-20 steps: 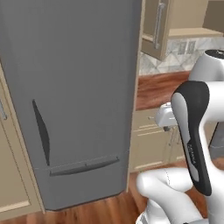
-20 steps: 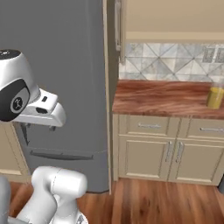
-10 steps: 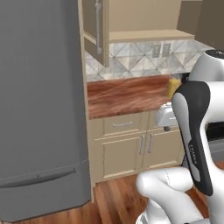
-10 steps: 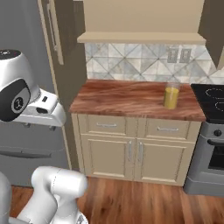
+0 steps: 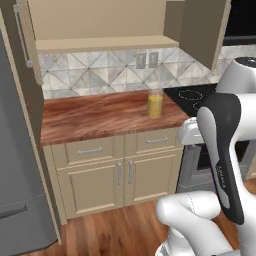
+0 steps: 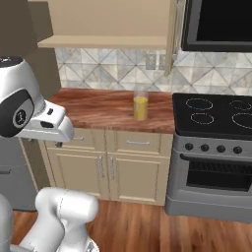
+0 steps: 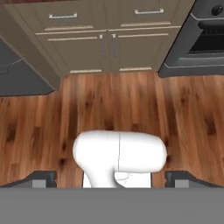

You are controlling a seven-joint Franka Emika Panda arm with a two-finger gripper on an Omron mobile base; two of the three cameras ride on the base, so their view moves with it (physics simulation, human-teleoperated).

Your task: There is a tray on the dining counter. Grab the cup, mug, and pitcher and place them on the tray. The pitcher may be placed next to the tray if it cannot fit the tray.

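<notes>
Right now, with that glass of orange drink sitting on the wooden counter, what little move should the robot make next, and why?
Probably roll the base closer to the counter. The pitcher stands upright beside the stove, untouched, while the end effector points down at the floor, apparently open and empty, well short of it.

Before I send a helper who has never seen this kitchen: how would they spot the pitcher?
Find the black stove; left of it runs a short wood counter over beige cabinets. The pitcher stands near the stove end: a tall clear glass cylinder of orange-yellow liquid.
</notes>
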